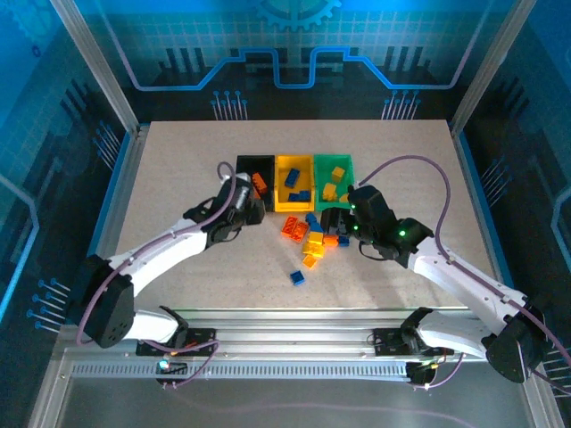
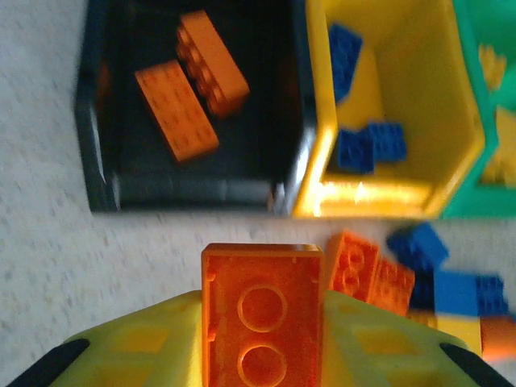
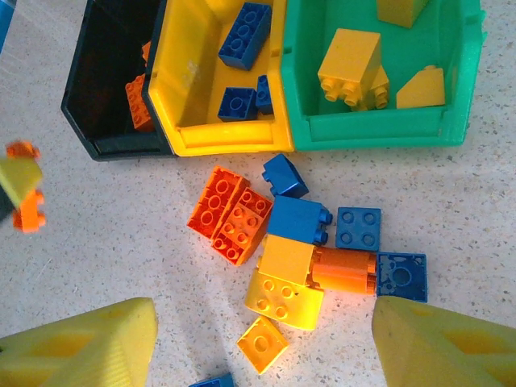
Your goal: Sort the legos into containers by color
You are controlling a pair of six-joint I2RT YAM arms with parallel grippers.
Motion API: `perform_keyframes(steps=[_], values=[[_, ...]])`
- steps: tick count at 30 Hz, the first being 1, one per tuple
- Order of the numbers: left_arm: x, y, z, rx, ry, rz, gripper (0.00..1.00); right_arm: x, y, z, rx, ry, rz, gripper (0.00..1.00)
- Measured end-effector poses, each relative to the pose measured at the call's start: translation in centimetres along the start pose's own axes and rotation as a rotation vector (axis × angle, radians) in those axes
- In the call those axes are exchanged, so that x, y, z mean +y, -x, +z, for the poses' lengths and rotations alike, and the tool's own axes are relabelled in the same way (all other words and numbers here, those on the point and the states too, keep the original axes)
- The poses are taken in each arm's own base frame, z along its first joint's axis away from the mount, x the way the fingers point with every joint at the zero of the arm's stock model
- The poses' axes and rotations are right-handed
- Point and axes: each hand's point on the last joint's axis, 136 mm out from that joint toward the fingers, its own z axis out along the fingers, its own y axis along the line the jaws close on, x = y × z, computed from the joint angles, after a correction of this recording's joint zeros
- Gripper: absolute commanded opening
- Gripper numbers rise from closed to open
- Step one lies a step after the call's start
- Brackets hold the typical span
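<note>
legos (image 1: pixel 314 234): orange brick (image 2: pixel 262 310) pinched tight in the left gripper (image 2: pixel 262 347), just short of the black bin (image 2: pixel 97 161) with two orange inside. blues (image 3: pixel 246 32) in the yellow bin (image 3: pixel 226 137), yellows (image 3: pixel 348 64) in the green bin (image 3: pixel 371 133). mixed pile (image 3: pixel 286 258) lies before them; right gripper (image 3: pixel 262 339) hangs wide open above, holding nothing.

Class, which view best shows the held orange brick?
Left wrist: the orange brick sits large between the fingers. Right wrist catches blurred orange bits at its left edge; from above, too small to tell.
</note>
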Motion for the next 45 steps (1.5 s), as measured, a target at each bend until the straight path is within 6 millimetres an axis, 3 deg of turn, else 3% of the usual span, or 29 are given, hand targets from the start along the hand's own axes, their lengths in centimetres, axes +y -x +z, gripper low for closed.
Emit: perform_keyframes(steps=[4, 7, 9, 14, 21, 22, 23, 28, 32, 34, 36, 39, 45], values=[[-0.5, 3.9, 2.6, -0.050, 0.017, -0.040, 0.37, -0.2, 0.1, 0.0, -0.001, -0.005, 0.008, 0.72], [-0.1, 5.7, 5.0, -0.056, 0.037, -0.069, 0.38, -0.3, 0.0, 0.0, 0.004, -0.009, 0.011, 0.73], [0.6, 6.8, 7.0, -0.054, 0.056, -0.098, 0.43, -0.4, -0.1, 0.0, 0.007, -0.011, 0.013, 0.73], [0.9, 7.3, 10.3, -0.023, 0.074, -0.146, 0.61, -1.4, -1.4, 0.3, 0.034, -0.032, 0.018, 0.73], [0.0, 7.5, 10.7, -0.006, 0.043, -0.173, 0.82, -1.7, -2.7, 0.5, 0.081, -0.024, 0.015, 0.73], [-0.2, 7.5, 10.5, -0.006, 0.036, -0.172, 0.87, -1.5, -3.0, 0.6, 0.090, -0.014, 0.015, 0.74], [-0.5, 7.7, 10.0, -0.011, 0.025, -0.174, 0.98, -1.4, -3.2, 0.7, 0.104, -0.002, 0.012, 0.74], [-3.6, 8.5, 4.8, -0.083, -0.082, -0.149, 0.99, -0.1, -5.2, 2.0, 0.188, 0.042, -0.034, 0.75], [-6.3, 7.1, -1.7, -0.148, -0.220, -0.114, 0.99, 1.9, -9.6, 3.9, 0.324, 0.064, -0.149, 0.75], [-6.8, 6.1, -4.0, -0.179, -0.278, -0.113, 0.99, 2.6, -12.0, 4.7, 0.390, 0.062, -0.208, 0.75], [-5.3, 3.8, -5.6, -0.179, -0.293, -0.130, 0.99, 3.3, -14.1, 5.5, 0.447, 0.056, -0.265, 0.74], [-2.3, 0.3, -6.4, -0.159, -0.270, -0.166, 0.99, 4.6, -15.9, 6.4, 0.492, 0.053, -0.330, 0.73], [2.0, -3.9, -7.5, -0.146, -0.218, -0.230, 0.99, 5.8, -17.1, 8.1, 0.515, 0.024, -0.393, 0.68]])
